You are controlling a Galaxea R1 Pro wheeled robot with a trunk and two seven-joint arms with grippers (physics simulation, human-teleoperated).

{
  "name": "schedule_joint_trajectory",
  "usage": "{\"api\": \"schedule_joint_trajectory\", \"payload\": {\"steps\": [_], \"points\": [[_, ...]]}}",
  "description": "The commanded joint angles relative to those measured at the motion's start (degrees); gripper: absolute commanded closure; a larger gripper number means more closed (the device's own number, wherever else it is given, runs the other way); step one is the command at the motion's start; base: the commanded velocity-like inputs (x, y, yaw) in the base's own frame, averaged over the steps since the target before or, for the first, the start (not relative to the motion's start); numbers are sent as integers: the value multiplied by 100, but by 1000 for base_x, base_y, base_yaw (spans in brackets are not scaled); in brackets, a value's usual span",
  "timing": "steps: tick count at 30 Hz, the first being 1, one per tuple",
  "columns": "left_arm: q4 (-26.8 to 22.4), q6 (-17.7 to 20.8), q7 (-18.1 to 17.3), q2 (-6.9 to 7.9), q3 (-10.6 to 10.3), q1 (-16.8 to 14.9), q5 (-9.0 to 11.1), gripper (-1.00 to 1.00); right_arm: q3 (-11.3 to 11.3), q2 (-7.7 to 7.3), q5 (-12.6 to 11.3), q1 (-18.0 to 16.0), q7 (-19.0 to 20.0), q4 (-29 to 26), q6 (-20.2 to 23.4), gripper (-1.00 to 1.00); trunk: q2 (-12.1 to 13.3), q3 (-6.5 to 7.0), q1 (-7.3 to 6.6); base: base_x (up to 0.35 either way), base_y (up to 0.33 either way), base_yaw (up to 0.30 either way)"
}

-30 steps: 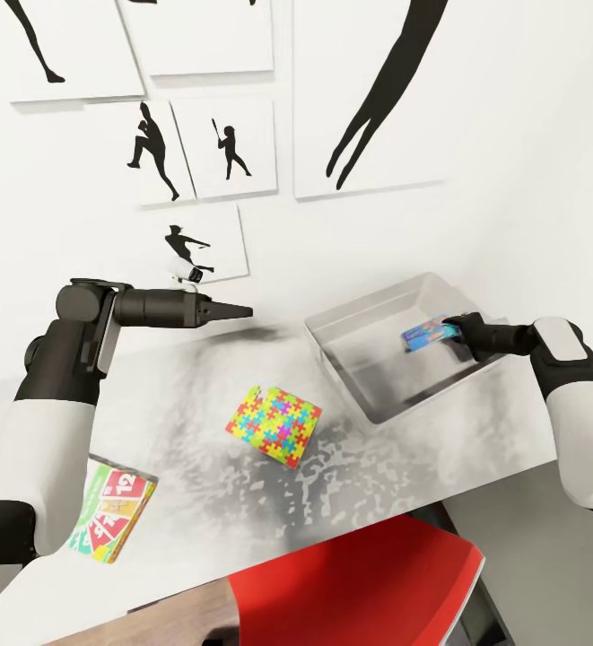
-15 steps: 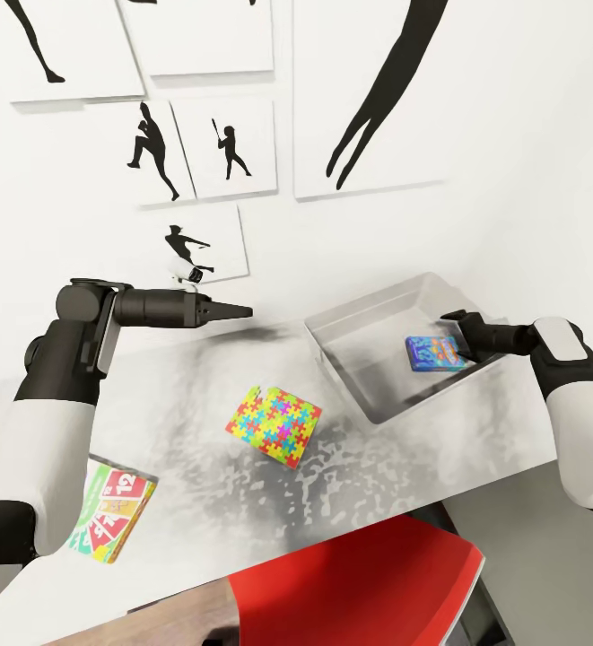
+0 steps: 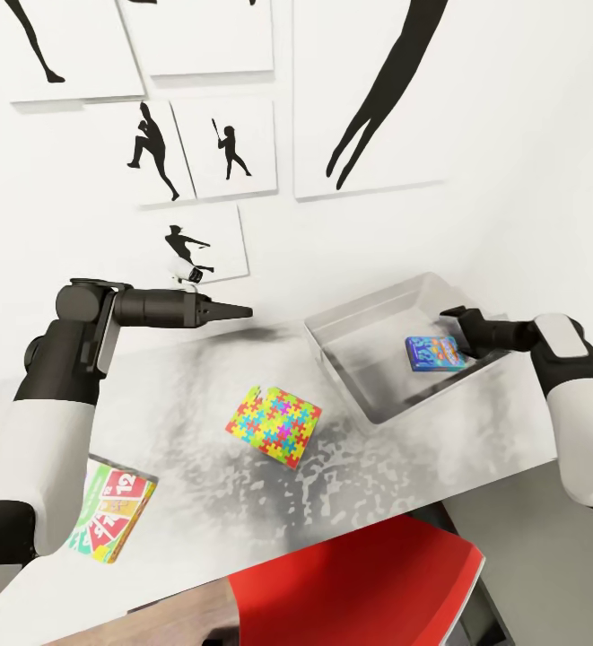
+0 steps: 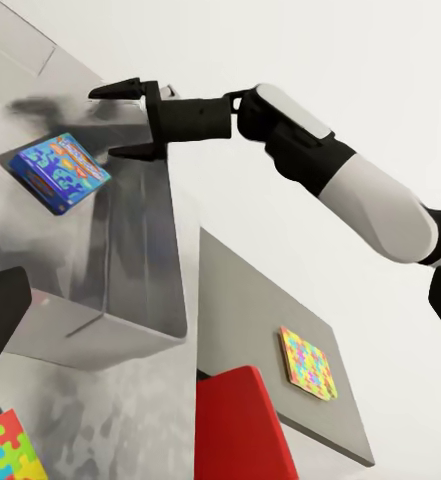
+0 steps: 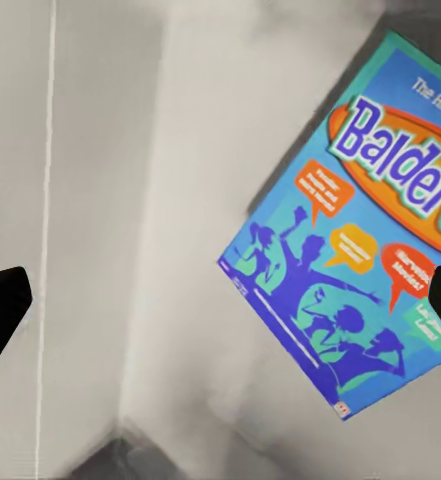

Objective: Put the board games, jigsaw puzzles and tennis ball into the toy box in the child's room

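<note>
From the head view I see the grey mottled table (image 3: 197, 404) running to a white wall hung with black silhouette prints (image 3: 220, 148). The clear, shallow rectangular toy box (image 3: 368, 395) sits at the far right of the table, and the mostly blue board game (image 3: 433, 352) lies flat on its floor near the right-hand wall. My right claw (image 3: 450, 325) hovers above the box's right rim, just beside the game and apart from it. My left claw (image 3: 242, 312) points across the table above its far edge, holding nothing; I cannot tell how far it is parted. The neon jigsaw puzzle square (image 3: 274, 426) lies mid-table with bare surface all round. The white-green-yellow board game (image 3: 109, 520) lies by the near left edge, partly under my left forearm. A red chair seat (image 3: 359, 583) stands against the near edge.

The left wrist view shows the right claw (image 4: 120, 120) from the side, jaws spread wide and empty above the blue game (image 4: 60, 172). It also shows a second jigsaw puzzle (image 4: 307, 362) on a separate grey section of table beyond the box.

The right wrist view looks straight down on the game's printed lid (image 5: 355, 245), lying askew, with both dark fingertips (image 5: 0, 305) wide apart.
</note>
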Motion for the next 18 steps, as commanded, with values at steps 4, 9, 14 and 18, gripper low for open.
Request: {"api": "schedule_joint_trajectory", "payload": {"steps": [4, 9, 14, 18], "points": [[0, 59, -29, 8, -4, -4, -19, -100, -3, 2, -62, -34, 16, -187, 113, -100, -10, -9, 3, 0, 0, 0], [5, 59, -29, 18, -4, -3, -16, -100, 3, 5, -67, -50, 243, -575, 416, -100, -10, -9, 3, 0, 0, 0], [12, 59, -29, 40, -1, -3, -12, -100, 5, -2, -91, -48, 405, -972, 643, -100, -10, -9, 3, 0, 0, 0], [16, 59, -29, 58, 9, -3, -11, -100, 4, -6, -113, -47, 429, -1233, 770, -100, -10, -9, 3, 0, 0, 0]]}}
